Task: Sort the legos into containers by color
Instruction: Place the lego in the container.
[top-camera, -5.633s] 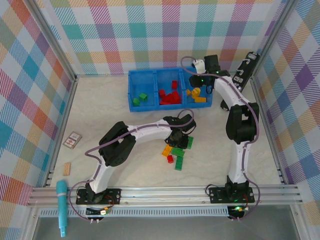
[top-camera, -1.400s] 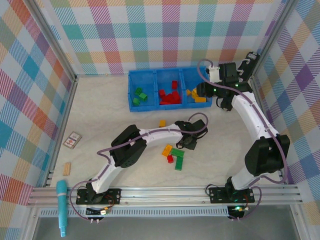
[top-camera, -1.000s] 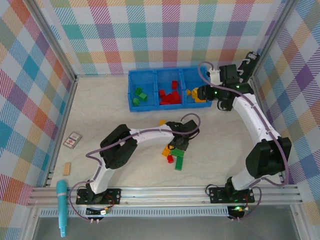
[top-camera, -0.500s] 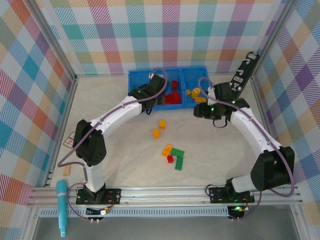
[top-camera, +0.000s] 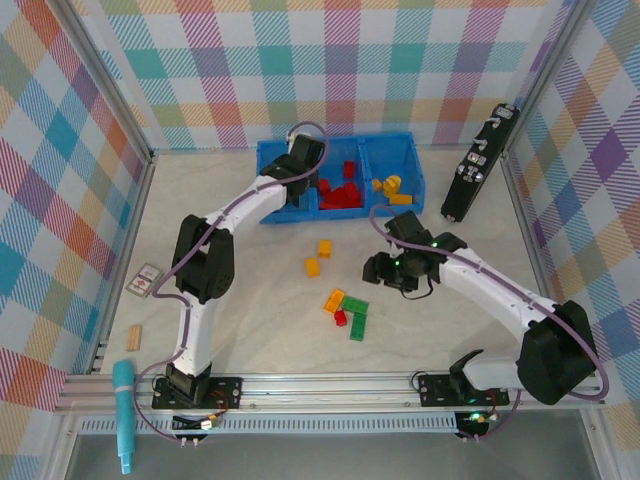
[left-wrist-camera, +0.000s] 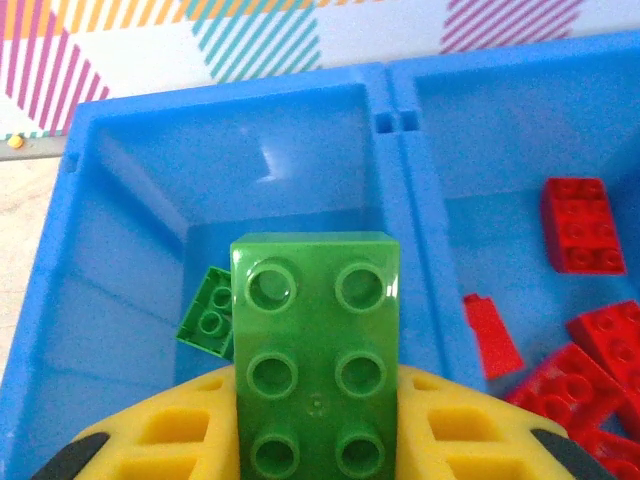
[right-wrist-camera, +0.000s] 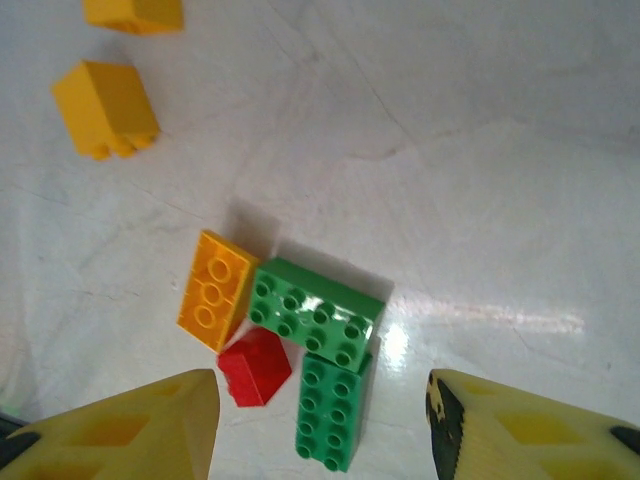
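Green brick, pinched by the left pincer, has moved from the pile to over the left bay, ready to drop; the right pincer, spread, nears the pile.

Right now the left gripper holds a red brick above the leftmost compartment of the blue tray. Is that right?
No. The brick in the left gripper is green, not red. The left wrist view shows it held above the leftmost compartment of the blue tray, where another green brick lies.
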